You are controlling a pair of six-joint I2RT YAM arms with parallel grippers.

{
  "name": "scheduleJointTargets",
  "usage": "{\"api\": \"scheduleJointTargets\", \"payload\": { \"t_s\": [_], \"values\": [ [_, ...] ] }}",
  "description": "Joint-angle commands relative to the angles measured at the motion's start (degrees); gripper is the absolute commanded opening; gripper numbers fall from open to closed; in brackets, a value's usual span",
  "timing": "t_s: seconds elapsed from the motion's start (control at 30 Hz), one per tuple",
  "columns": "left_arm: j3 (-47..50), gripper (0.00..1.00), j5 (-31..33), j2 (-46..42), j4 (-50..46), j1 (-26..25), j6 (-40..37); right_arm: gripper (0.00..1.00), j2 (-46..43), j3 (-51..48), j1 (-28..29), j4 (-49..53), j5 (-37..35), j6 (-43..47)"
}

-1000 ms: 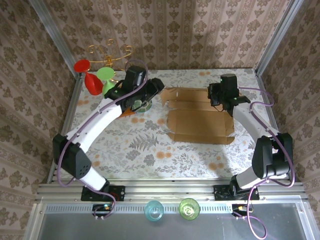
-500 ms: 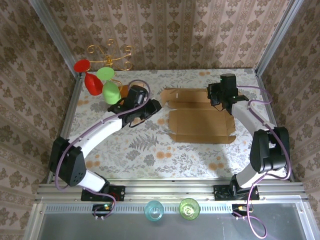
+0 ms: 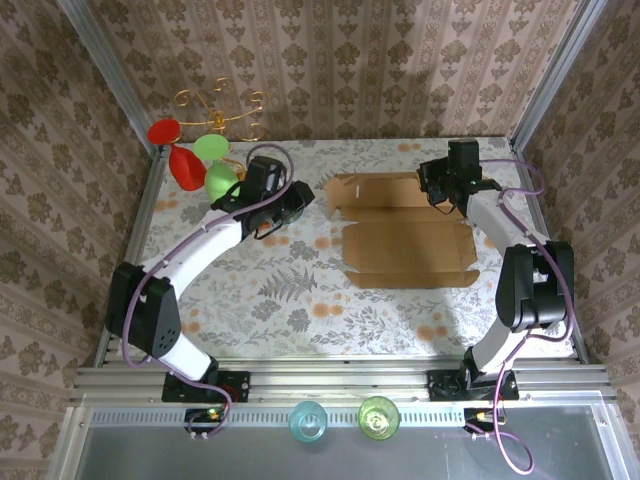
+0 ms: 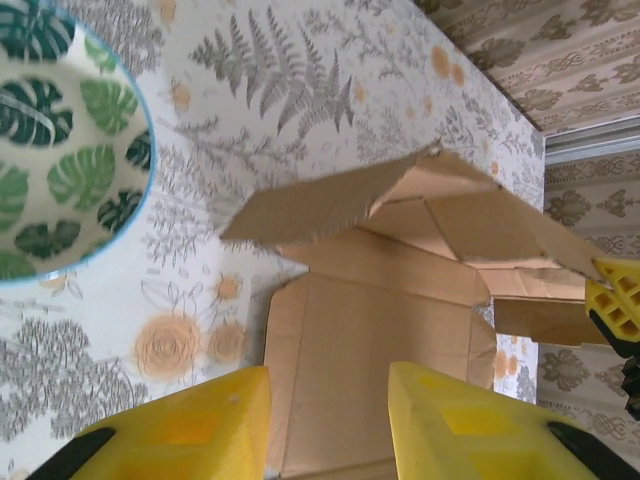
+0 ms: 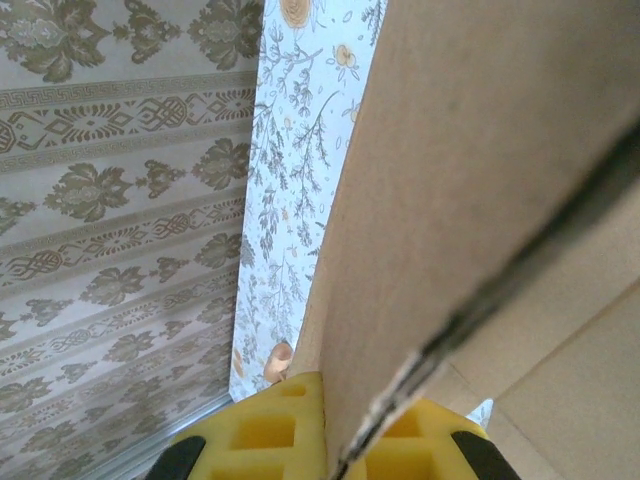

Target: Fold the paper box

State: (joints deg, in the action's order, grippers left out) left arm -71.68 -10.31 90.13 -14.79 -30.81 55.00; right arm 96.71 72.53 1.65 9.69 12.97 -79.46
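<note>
Top external: the paper box (image 3: 405,240) lies on the table (image 3: 300,290), right of centre, with its far flaps partly raised. I judge it light, stiff board, best taken at a flap edge.

Left wrist: my left fingers (image 4: 190,425) stand part open and empty, short of the box, with a bowl (image 4: 60,150) to one side.

Right wrist: my right fingers (image 5: 285,420) pinch a raised flap's edge.

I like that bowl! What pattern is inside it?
Green tropical leaves on white, blue rim. The bowl shows best in the left wrist view.
</note>
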Motion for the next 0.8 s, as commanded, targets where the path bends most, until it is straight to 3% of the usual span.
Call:
{"api": "scheduleJointTargets", "payload": {
  "t_s": [0.0, 0.33, 0.57, 0.77],
  "values": [
    [-3.8, 0.36, -0.7, 2.8, -4.2, 0.5, -6.6, 0.00, 3.4, 2.0, -1.4, 6.3, 1.4, 5.6],
    [-8.1, 0.35, -0.3, 7.8, -5.5, 1.4, -13.6, 0.00, 10.1, 7.5, -3.6, 7.9, 5.8, 7.8],
    [-18.6, 0.17, -3.2, 18.4, -8.1, 1.6, -26.3, 0.00, 10.1, 8.4, -4.9, 8.1, 7.2, 8.2],
    [-20.4, 0.15, -4.4, 22.3, -8.8, -0.1, -32.4, 0.00, 9.5, 8.4, -5.2, 7.2, 8.2, 7.6]
  ]
}}
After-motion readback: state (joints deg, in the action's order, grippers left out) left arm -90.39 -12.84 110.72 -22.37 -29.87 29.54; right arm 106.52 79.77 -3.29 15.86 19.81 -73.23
